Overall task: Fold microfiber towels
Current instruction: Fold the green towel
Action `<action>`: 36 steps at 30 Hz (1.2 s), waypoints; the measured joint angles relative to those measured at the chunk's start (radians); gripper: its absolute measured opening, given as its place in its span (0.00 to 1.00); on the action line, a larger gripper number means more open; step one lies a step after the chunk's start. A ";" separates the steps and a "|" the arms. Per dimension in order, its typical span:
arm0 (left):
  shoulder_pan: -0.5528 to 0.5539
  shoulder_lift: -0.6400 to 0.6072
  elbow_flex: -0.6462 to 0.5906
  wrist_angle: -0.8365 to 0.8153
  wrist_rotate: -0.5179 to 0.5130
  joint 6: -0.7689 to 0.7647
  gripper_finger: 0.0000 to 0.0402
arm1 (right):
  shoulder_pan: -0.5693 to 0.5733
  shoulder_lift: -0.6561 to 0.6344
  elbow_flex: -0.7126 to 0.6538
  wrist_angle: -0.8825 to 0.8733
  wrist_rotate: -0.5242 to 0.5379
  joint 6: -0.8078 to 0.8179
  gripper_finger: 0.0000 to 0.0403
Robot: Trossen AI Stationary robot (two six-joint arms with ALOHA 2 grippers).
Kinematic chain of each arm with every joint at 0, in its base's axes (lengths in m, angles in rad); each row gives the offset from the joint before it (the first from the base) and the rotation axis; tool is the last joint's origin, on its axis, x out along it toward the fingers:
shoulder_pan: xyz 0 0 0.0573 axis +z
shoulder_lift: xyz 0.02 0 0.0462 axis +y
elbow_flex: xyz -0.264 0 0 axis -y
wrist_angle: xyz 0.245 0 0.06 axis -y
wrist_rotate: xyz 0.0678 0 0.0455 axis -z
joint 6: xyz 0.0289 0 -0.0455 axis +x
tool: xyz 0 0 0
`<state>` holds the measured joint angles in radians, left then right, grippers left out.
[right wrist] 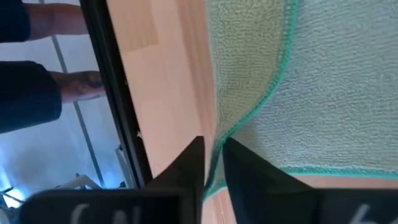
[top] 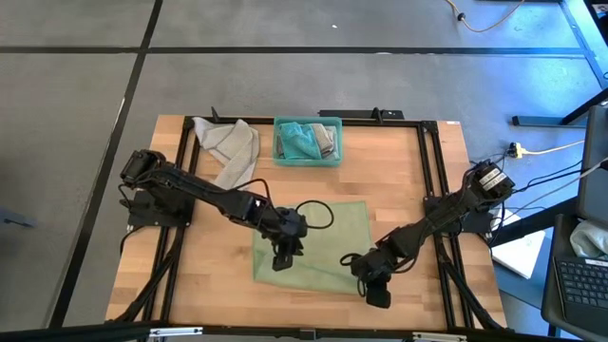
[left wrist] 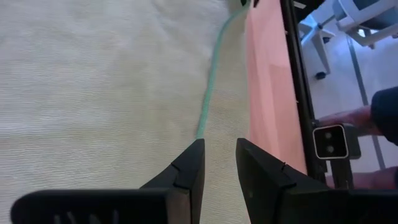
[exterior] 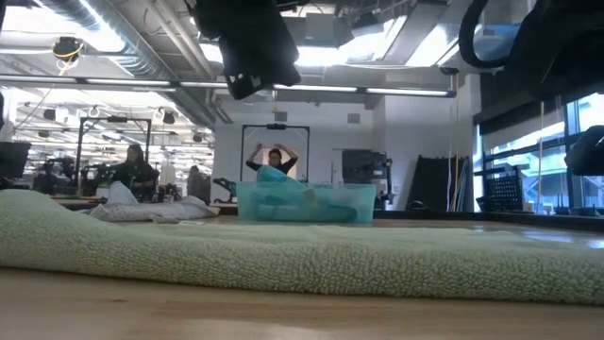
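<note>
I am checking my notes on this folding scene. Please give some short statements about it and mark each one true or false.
1. A pale green towel lies spread on the table. True.
2. The teal bin is empty. False: it holds cloths.
3. The right gripper pinches the towel's edge. True.
4. The grey towel lies flat, neatly folded. False: it is crumpled beside the bin.
5. The left gripper hovers with a small gap between its fingers. True.

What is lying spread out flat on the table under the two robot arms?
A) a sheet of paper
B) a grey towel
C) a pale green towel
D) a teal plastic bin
C: the cloth spread flat between the arms is a pale green towel; the grey towel lies crumpled at the far edge, beside the teal bin.
</note>
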<state>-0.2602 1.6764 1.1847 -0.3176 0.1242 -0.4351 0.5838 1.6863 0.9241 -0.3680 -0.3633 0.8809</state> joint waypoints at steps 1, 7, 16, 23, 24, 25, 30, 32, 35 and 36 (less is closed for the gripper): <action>0.002 0.000 0.000 0.000 0.000 0.000 0.21 | 0.000 0.000 0.000 -0.002 0.001 0.001 0.17; 0.016 0.000 0.000 -0.001 0.000 -0.001 0.21 | 0.003 0.006 0.000 -0.026 0.003 0.001 0.23; 0.018 0.000 0.000 0.048 0.000 0.005 0.21 | 0.003 0.012 0.000 -0.030 0.003 0.004 0.20; 0.022 0.000 0.000 0.064 0.008 0.112 0.21 | 0.003 0.012 0.005 -0.038 0.003 0.004 0.03; 0.025 0.000 0.000 0.068 0.016 0.120 0.21 | 0.003 0.012 0.012 -0.045 0.004 0.001 0.03; 0.027 0.000 0.000 0.074 0.025 0.127 0.21 | 0.003 0.012 0.022 -0.056 0.007 -0.006 0.03; 0.045 0.001 0.000 0.139 0.059 0.154 0.21 | 0.003 0.012 0.102 -0.140 0.066 -0.084 0.01; 0.054 0.001 0.000 0.193 0.072 0.174 0.21 | 0.003 0.011 0.137 -0.166 0.096 -0.126 0.02; 0.072 0.023 0.001 0.301 0.114 0.183 0.21 | 0.003 0.011 0.187 -0.216 0.139 -0.180 0.02; 0.077 0.033 0.001 0.320 0.141 0.182 0.21 | 0.002 0.011 0.202 -0.238 0.151 -0.192 0.01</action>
<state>-0.1828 1.7090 1.1852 0.0021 0.2651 -0.2529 0.5863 1.6974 1.1257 -0.6059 -0.2124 0.6890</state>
